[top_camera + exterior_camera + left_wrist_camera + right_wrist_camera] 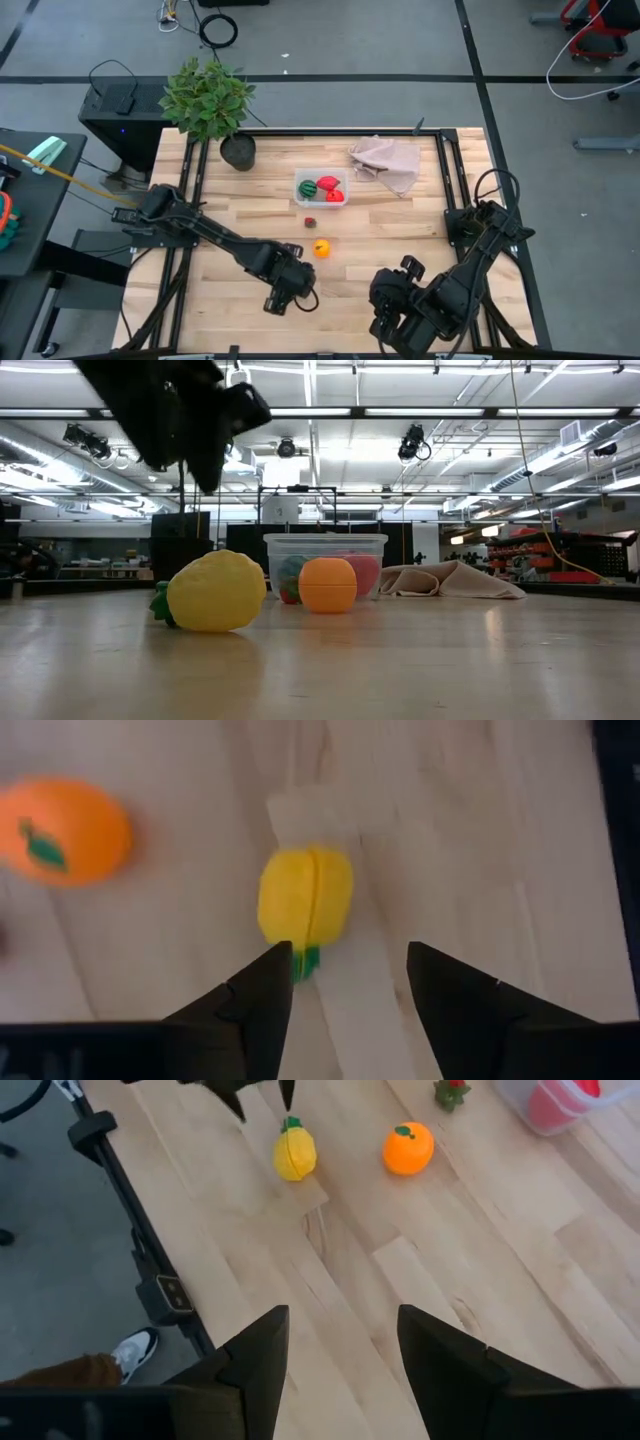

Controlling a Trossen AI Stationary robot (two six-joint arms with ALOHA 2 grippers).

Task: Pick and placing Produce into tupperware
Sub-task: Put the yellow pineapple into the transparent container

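The left gripper hung partly open over the yellow fruit, holding nothing. From above, the arm hid that fruit (the orange showed). The tupperware sat farther back, holding red and green pieces. The right gripper waited open near the front edge.

Potted plant, crumpled cloth

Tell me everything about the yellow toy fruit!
The yellow toy fruit is smooth, plastic-looking, with a seam down its middle and a small green stem end. It lies on its side on the wooden table, apart from the orange. The left end effector hangs open above it, not touching.
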